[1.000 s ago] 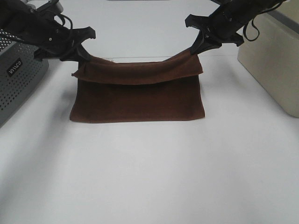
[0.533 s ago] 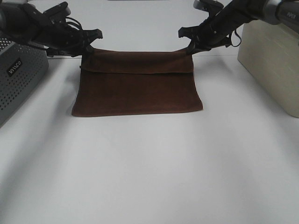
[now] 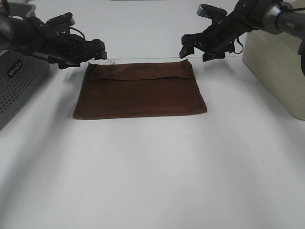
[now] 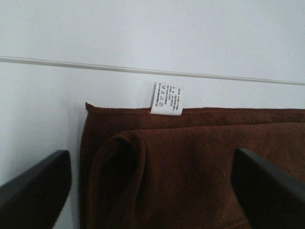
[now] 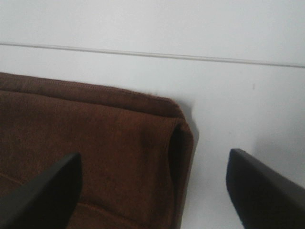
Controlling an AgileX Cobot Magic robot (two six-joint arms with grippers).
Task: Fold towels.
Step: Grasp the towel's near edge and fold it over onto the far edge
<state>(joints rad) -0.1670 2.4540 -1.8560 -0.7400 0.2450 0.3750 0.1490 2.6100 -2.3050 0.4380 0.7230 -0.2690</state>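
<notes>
Hidden or unclear: both wrist views cut off the fingers at the frame edge, so we see only their dark tips; print on the white tag [image 4: 167, 99] too small to read; grey perforated basket [image 3: 19, 81] and beige bin [image 3: 276, 67] each cropped by the sides of the high view; from the high view we cannot tell whether either gripper touches the cloth.

Towel [image 3: 139, 93]: dark reddish-brown terry, lying flat on the white table [image 3: 152, 181], in the middle of its far half, near a thin seam [image 4: 143, 70] in the tabletop; a narrow band along the far edge is doubled over the body; at each far corner the fold stands up as a soft loop; tag pokes out from the far hem near the left corner.

Left gripper [image 3: 97, 51] at the far left corner, fingers spread wide, grasping nothing; right gripper [image 3: 195, 50] at the far right corner, likewise spread and holding nothing.
</notes>
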